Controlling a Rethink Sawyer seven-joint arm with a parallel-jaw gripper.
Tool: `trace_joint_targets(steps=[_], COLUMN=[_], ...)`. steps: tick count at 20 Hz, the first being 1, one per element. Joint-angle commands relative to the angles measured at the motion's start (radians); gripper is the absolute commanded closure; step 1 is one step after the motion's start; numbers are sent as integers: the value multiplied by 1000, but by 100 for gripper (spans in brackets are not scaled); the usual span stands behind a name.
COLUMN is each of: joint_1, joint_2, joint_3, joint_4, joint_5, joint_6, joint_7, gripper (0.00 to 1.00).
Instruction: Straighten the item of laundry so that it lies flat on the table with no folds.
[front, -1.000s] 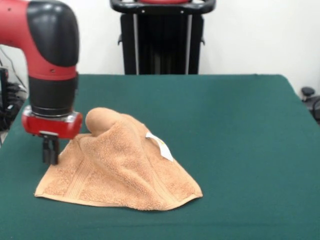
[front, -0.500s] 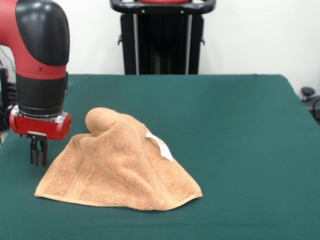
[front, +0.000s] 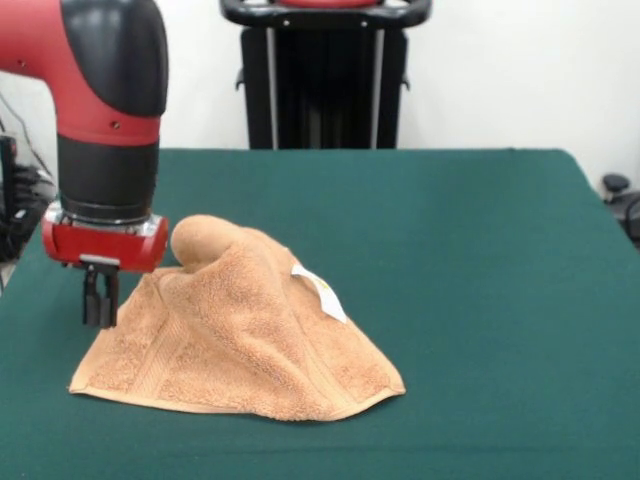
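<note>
The towel (front: 240, 340) lay on the table (front: 470, 260), left of its middle and toward the near edge, bunched into 1 hump at its far side. A label (front: 320, 291) sat on its right slope. The gripper (front: 98, 303) hung just beside the towel's left edge.

We are holding our red and black arm (front: 110, 120) upright over the left side of the dark green felt table (front: 450, 250), wrist pointing straight down. Our small black gripper (front: 98, 298) is hanging below the red wrist collar (front: 103, 244), its fingers sitting close together, tips just above the table's surface near its left edge.
</note>
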Motion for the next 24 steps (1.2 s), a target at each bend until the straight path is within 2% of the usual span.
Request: trace_joint_targets(steps=[1,7,12,24], joint_1=[60,60,72,164], joint_2=[-130,-225,-225,-184], joint_3=[35,35,34,-25], joint_4=[180,235,234,232], joint_5=[13,37,49,110], joint_6=[93,145,147,82], joint_7=[136,132,146,246], gripper=[100,100,100,100])
